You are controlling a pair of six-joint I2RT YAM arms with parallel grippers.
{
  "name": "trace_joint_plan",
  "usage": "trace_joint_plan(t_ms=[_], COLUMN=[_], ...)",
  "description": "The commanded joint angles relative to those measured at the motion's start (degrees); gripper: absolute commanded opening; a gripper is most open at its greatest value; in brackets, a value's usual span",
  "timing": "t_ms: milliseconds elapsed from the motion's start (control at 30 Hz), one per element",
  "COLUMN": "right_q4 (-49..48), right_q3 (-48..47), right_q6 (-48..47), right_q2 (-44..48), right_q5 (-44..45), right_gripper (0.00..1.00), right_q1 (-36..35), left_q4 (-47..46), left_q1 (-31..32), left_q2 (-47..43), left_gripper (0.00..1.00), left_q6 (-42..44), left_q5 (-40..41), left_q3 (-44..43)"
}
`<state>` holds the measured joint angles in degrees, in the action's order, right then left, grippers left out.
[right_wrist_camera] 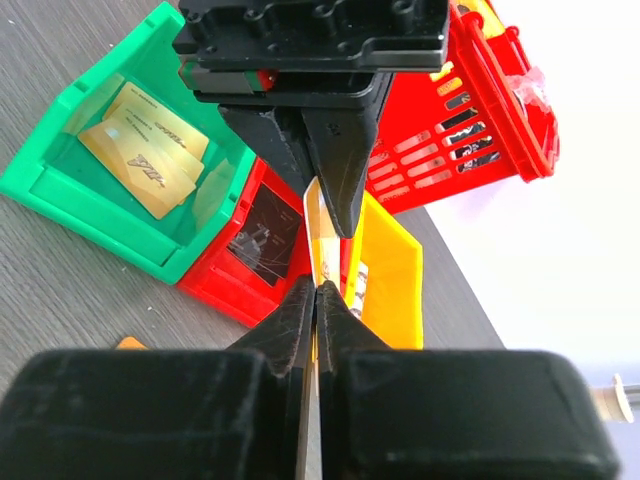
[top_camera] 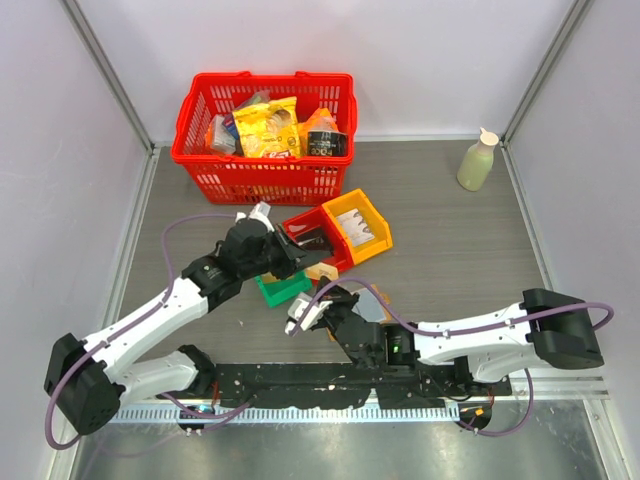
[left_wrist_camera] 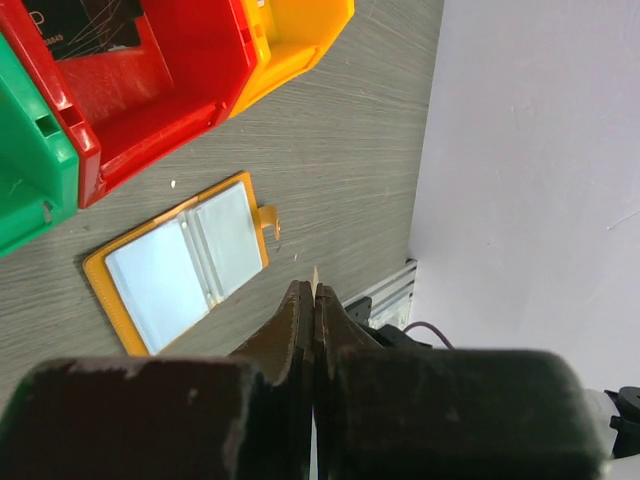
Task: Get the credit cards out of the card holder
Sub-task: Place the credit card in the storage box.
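We observed one credit card [right_wrist_camera: 317, 232] held on edge above the table [top_camera: 450, 250], clear of the card holder [left_wrist_camera: 182, 266]. The card was pinched from two ends at once. The left gripper [left_wrist_camera: 315, 296] was pressed together on its upper end, and the right gripper [right_wrist_camera: 316, 296] was pressed together on its lower end. In the right wrist view the two sets of fingertips faced each other with the pale card running between them. The card holder lay open and flat on the table with its bluish clear sleeves up and its small edge tab showing. In the left wrist view it lay at 10 o'clock from the left fingertips, apart from the bins. In the top view it was mostly hidden under the right gripper, so we could not fix its outline there. From the pinched card in the top view, the green bin [top_camera: 283, 291] sat at 8 o'clock and held several gold cards [right_wrist_camera: 145, 152] lying flat. The red bin [top_camera: 300, 222] stood at 12 o'clock with a dark card [right_wrist_camera: 265, 235] inside. The yellow bin [top_camera: 352, 208] stood at 1 o'clock, touching the red bin. Farther out, the red basket [top_camera: 262, 175] of packaged goods stood at 11 o'clock against the back wall. A pale green bottle [top_camera: 477, 160] stood upright at 2 o'clock, well apart from everything else.
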<state>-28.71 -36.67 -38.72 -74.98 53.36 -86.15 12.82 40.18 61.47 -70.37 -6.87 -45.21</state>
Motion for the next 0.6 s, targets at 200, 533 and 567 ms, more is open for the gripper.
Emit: trace_joint_plan(t_ms=[200, 533, 567], right_q4=[9.97, 27.82, 28.35], right_q3=[-3.49, -0.17, 0.19], right_q6=[19.42, 55.03, 56.55], right_q2=[5.72, 20.30, 21.97], right_q5=[-0.53, -21.69, -23.11], right_gripper=[0.66, 0.98, 0.98], right_q1=[1.51, 19.77, 22.40], left_q4=[3.53, 4.24, 3.45], left_q1=[-2.74, -4.41, -4.41], left_q2=[-5.66, -6.20, -5.41], left_gripper=[0.00, 0.00, 0.00], left_q6=[8.57, 16.66, 17.10], left_q5=[13.09, 31.21, 31.92], left_q3=[2.32, 5.31, 5.48])
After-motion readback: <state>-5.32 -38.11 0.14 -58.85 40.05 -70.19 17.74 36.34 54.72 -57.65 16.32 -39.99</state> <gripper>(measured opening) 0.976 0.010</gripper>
